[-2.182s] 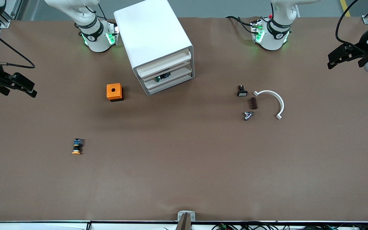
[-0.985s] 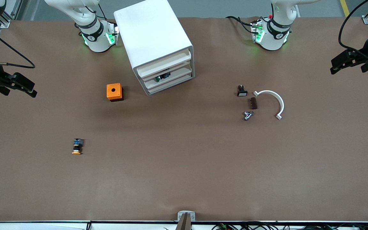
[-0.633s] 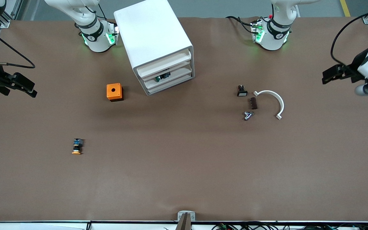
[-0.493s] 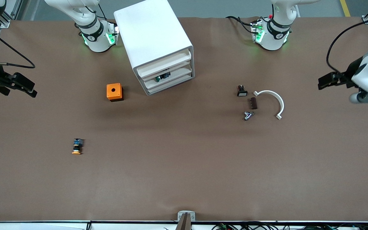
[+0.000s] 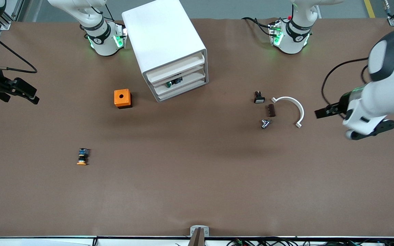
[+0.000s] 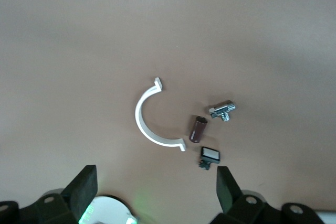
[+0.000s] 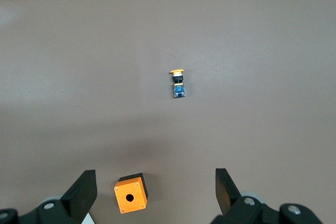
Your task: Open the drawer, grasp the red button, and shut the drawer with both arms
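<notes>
The white cabinet stands between the two arm bases, and its top drawer is pushed in. The button is in plain view on the table. A dark green-tipped part lies in the drawer below the top one. My left gripper hangs open and empty over the table at the left arm's end, beside a white arc. Its wide-apart jaws frame bare table. My right gripper waits open and empty over the right arm's end, and its wrist view looks down on the table.
An orange box with a hole sits beside the cabinet. A yellow-capped button lies nearer the front camera. By the arc lie a white-topped switch, a brown piece and a metal fitting.
The left arm has swung in from the table's end and down toward the white arc and the small parts. Its gripper stays open. The right arm has not moved.
</notes>
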`<state>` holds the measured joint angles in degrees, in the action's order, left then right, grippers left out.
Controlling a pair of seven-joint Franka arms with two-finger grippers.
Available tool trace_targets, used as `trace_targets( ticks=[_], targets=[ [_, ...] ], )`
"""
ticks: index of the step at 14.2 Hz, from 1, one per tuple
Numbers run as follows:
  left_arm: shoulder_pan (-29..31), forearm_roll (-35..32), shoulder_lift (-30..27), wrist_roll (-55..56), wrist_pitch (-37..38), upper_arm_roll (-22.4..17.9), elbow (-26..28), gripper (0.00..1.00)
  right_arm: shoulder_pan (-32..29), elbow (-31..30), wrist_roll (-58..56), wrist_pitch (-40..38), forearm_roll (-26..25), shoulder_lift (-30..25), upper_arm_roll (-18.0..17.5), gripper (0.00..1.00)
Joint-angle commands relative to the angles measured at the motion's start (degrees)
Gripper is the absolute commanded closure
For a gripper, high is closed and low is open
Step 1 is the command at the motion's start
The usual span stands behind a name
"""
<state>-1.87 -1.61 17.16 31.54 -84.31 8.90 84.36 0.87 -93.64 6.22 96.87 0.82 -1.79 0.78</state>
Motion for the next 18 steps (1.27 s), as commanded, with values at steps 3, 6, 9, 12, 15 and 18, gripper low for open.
trace_targets(
  ticks=[3, 6, 9, 12, 15, 18],
  targets=[
    [-5.0, 0.0, 6.6, 15.8, 0.7, 0.2, -2.3, 0.00, -1.1, -1.1, 0.1, 0.0, 0.5, -1.6, -0.8, 0.00],
    [-8.0, 0.0, 9.5, 25.4, 0.7, 0.1, -2.4, 0.00, -0.8, -1.1, 0.1, 0.1, 0.5, -1.6, -0.6, 0.00],
    [-10.2, 0.0, 12.0, 35.0, 0.6, 0.2, -2.4, 0.00, -0.7, -1.2, 0.1, 0.3, 0.4, -1.5, -0.6, 0.00],
    [-12.5, 0.1, 14.2, 46.2, 0.6, 0.2, -2.4, 0.00, -0.8, -0.9, -0.2, 0.4, 0.4, -1.3, -0.6, 0.00],
    [-14.1, 1.6, 16.7, 56.0, 0.6, 0.2, -2.4, 0.00, -1.0, -0.9, -0.2, 0.2, 0.4, -1.1, -0.7, 0.00],
    [-14.2, 6.2, 18.5, 65.0, 0.6, 0.1, -2.4, 0.00, -1.0, -0.8, -0.2, 0.2, 0.4, -1.1, -0.8, 0.00]
  ],
)
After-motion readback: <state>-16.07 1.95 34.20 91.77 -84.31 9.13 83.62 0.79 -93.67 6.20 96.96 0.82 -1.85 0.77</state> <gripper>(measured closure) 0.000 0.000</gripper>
